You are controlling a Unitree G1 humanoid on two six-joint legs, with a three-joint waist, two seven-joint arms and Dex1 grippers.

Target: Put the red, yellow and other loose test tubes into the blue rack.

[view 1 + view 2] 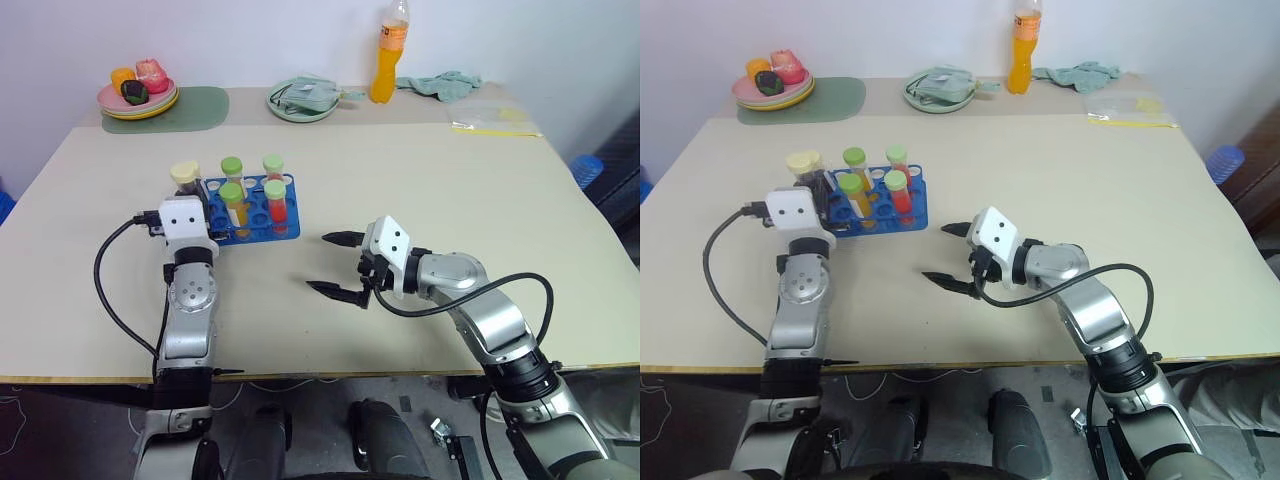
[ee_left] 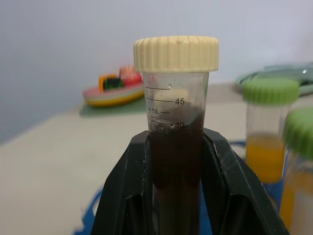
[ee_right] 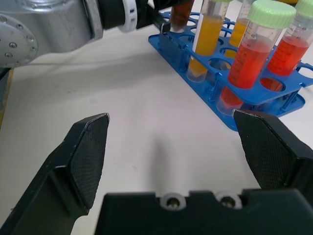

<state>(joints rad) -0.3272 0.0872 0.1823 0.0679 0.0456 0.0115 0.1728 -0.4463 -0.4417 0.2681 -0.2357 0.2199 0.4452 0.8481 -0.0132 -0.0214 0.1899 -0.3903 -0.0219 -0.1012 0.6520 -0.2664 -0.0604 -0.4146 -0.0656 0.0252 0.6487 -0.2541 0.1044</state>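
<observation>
Leftmost in the left eye frame, the left arm stretches straight up the picture from the near edge of the tabletop, its forearm lying almost flat and its wrist ending at the left end of the blue rack. The left gripper has its fingers closed on a cream-capped test tube of dark brown liquid, held upright, the cap standing clear above the fingertips. In the left eye frame this tube sits at the rack's upper left corner, just left of the green caps; whether its foot is inside a hole cannot be told.

At centre left of the frame, the rack holds four green-capped tubes: two orange-yellow tubes and two red tubes, all upright in their holes.

Right of centre, the right arm comes in from the lower right corner, bent at the elbow, with its wrist turned toward the left of the frame. The right gripper has its fingers spread wide and holds nothing; it hangs just above bare tabletop, a little right of and below the rack.

Along the top edge of the frame stand a plate of toy food, a pale green dish, an orange bottle and a crumpled cloth.
</observation>
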